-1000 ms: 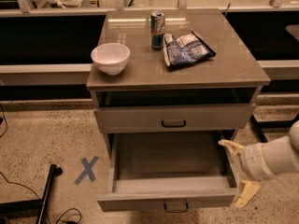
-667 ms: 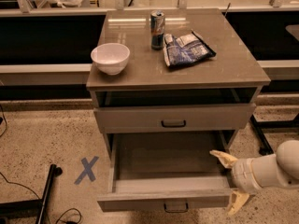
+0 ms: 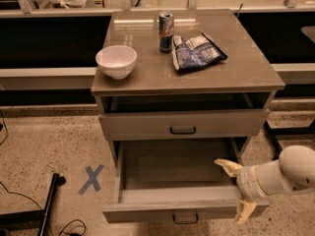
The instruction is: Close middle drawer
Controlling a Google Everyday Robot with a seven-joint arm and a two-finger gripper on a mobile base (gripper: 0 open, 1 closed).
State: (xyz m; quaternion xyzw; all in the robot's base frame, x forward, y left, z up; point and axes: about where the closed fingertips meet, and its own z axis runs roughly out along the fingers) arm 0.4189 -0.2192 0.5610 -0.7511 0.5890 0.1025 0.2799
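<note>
The middle drawer [image 3: 172, 173] is pulled far out of the grey cabinet and is empty. Its flat front [image 3: 147, 211] faces me, with a small black loop handle [image 3: 185, 219] at the bottom centre. My gripper [image 3: 236, 191] is at the drawer's front right corner. It is open, with one cream finger [image 3: 227, 166] over the inside of the drawer and the other finger [image 3: 244, 212] in front of the drawer front. The upper drawer front [image 3: 138, 124] with its black handle [image 3: 182, 130] sits just above. The lowest drawer is hidden under the open one.
On the cabinet top [image 3: 246, 70] stand a white bowl [image 3: 116, 61], a drink can [image 3: 166, 31] and a blue snack bag [image 3: 196, 52]. A blue tape X [image 3: 91, 179] marks the speckled floor at the left. A black stand leg [image 3: 48, 205] lies at the lower left.
My gripper has moved left and toward the drawer's front right corner, so its fingers now straddle the front. The drawer has not visibly moved.
</note>
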